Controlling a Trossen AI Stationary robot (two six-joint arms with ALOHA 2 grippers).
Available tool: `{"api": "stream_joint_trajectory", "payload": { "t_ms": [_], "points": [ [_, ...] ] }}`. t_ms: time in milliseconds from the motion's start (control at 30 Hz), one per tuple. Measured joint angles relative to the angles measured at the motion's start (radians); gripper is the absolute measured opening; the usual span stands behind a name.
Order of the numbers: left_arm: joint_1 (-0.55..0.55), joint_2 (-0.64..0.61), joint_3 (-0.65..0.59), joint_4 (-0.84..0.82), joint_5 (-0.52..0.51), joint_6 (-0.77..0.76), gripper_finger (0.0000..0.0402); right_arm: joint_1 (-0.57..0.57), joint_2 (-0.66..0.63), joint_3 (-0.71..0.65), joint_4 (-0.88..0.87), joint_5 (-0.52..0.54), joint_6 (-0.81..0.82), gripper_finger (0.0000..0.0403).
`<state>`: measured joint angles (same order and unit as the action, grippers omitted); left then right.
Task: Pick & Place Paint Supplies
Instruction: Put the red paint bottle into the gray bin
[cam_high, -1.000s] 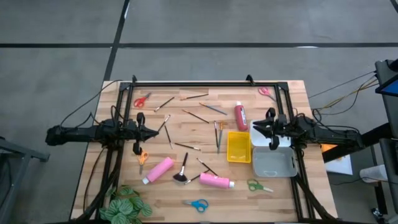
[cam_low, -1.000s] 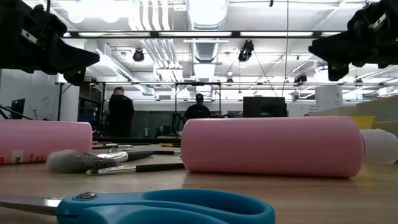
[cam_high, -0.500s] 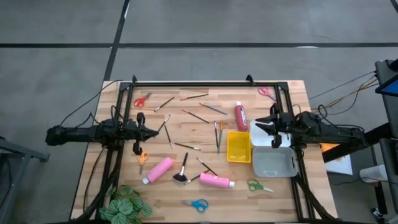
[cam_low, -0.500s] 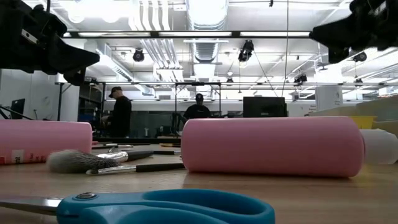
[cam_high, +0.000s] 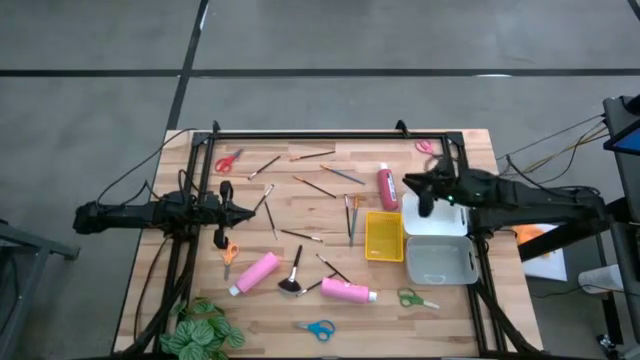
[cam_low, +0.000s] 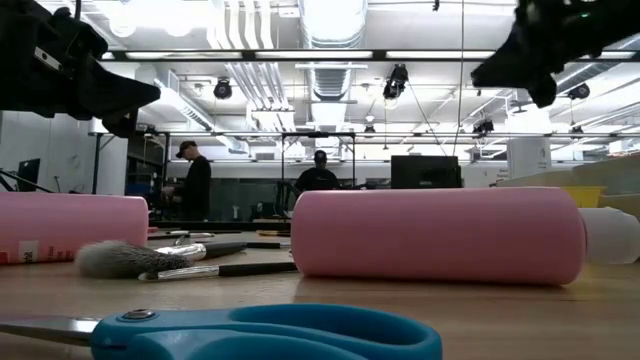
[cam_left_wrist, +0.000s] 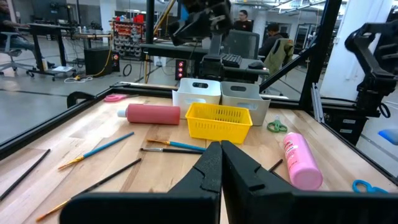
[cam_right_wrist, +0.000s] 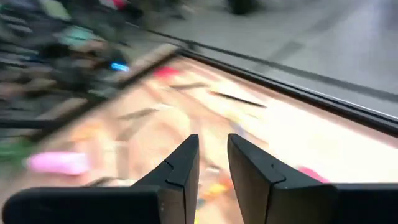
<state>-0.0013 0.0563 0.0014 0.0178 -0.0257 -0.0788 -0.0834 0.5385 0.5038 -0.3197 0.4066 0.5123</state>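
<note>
Thin brushes (cam_high: 315, 185) lie scattered over the wooden table. The red bottle (cam_high: 387, 187) lies on its side by the yellow tray, with two pink bottles (cam_high: 254, 273) (cam_high: 347, 291) and the fluffy black brush (cam_high: 293, 275) nearer. Small scissors lie around them: red (cam_high: 227, 162), pink (cam_high: 427, 147), orange (cam_high: 229, 252), green (cam_high: 415, 298) and blue (cam_high: 317, 328). My right gripper (cam_high: 406, 184) hovers open above the table, just right of the red bottle and holding nothing. My left gripper (cam_high: 243, 210) waits shut over the table's left side.
The yellow tray (cam_high: 384, 235) sits mid-right, with two white trays (cam_high: 435, 218) (cam_high: 440, 264) beside it under my right arm. A leafy plant (cam_high: 203, 332) stands at the near left corner. A black frame (cam_high: 330, 134) borders the table. People stand far behind (cam_low: 193, 182).
My right gripper has risen from over the white trays and swung toward the table's far edge and left, ending beside the red bottle. The right wrist view is blurred by this motion. My left arm and all the supplies have stayed still.
</note>
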Motion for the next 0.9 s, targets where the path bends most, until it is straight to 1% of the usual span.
{"api": "stream_joint_trajectory", "payload": {
  "t_ms": [100, 167, 233, 333, 400, 467, 567, 700, 800, 900],
  "points": [
    [0.0, 0.0, 0.0, 0.0, 0.0, 0.0, 0.0003, 0.0, 0.103, 0.098, -0.133, 0.12, 0.085, 0.0084],
    [0.0, 0.0, 0.0, 0.0, 0.0, 0.0, 0.0003, -0.001, 0.176, 0.159, -0.187, 0.151, 0.113, 0.0084],
    [0.0, 0.0, 0.0, 0.0, 0.0, 0.0, 0.0003, -0.002, 0.252, 0.206, -0.215, 0.153, 0.113, 0.0084],
    [0.0, 0.0, 0.0, 0.0, 0.0, 0.0, 0.0003, -0.015, 0.364, 0.272, -0.25, 0.139, 0.11, 0.0084],
    [0.0, 0.0, 0.0, 0.0, 0.0, 0.0, 0.0003, -0.033, 0.427, 0.315, -0.279, 0.105, 0.083, 0.0084],
    [0.0, 0.0, 0.0, 0.0, 0.0, 0.0, 0.0003, -0.055, 0.481, 0.356, -0.315, 0.071, 0.047, 0.0084],
    [0.0, 0.0, 0.0, 0.0, 0.0, 0.0, 0.0003, -0.098, 0.549, 0.407, -0.382, 0.065, 0.042, 0.0084],
    [0.0, 0.0, 0.0, 0.0, 0.0, 0.0, 0.0003, -0.151, 0.627, 0.414, -0.39, 0.062, 0.059, 0.0084],
    [0.0, 0.0, 0.0, 0.0, 0.0, 0.0, 0.0003, -0.182, 0.672, 0.405, -0.389, 0.03, 0.106, 0.0084],
    [0.0, 0.0, 0.0, 0.0, 0.0, 0.0, 0.0003, -0.206, 0.709, 0.404, -0.388, 0.02, 0.16, 0.01]
  ]
}}
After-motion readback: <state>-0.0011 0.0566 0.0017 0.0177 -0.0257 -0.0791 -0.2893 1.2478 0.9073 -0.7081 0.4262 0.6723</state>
